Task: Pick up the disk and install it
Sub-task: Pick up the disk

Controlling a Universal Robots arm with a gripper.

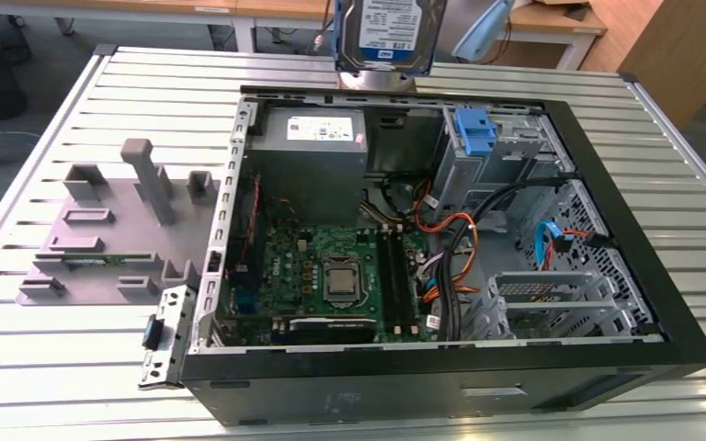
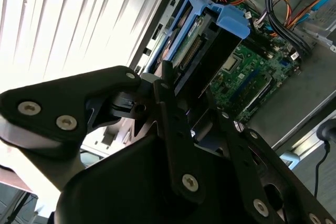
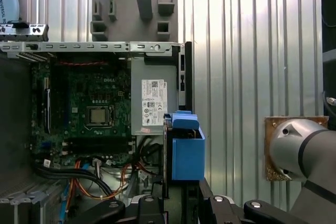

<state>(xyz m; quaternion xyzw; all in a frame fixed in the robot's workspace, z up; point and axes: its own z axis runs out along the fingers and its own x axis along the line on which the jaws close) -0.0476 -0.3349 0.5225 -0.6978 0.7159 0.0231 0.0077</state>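
The flat, silver, blue-framed disk (image 1: 390, 32) is seen gripped in the black jaws, raised at the exterior view's top centre, above the ribbed metal worktop (image 1: 71, 386) and open computer case (image 1: 328, 397).

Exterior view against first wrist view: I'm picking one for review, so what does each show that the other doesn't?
Exterior view adds: the disk's white-and-blue label face, hanging above the case's far edge, and the blue bracket in its bay. First wrist view adds: the end effector clamped on the disk, seen edge-on in its blue carrier, plus a grey arm joint. Both share the motherboard, power supply and grey fixture on the slatted table.
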